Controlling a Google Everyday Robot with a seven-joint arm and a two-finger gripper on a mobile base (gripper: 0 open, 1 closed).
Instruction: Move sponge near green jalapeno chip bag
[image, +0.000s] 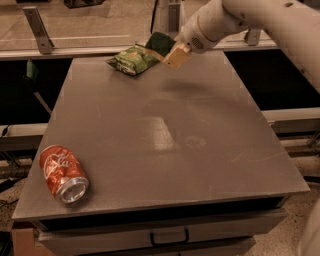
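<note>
Two jaws are clamped on the sponge (160, 43), one tan finger (177, 55) showing on its right side. The gripper (169, 50) hangs above the far edge of the grey table (165, 135), at the end of a white arm (235, 17) that reaches in from the upper right.

The sponge is off the tabletop and tilted, with its dark green face turned toward the camera. Its long axis seems to slant from upper right down to lower left, the lower end pointing at the green jalapeno chip bag (131, 59). In this view that end overlaps the bag's right tip; whether the two touch cannot be told.

The bag lies flat and crinkled by the far edge, left of centre, its length running roughly left to right. Nothing stands between sponge and bag.

Well apart, at the near-left corner, a red soda can (64, 173) lies on its side with one silver end toward the near edge. Behind the table runs a metal rail (75, 51).
</note>
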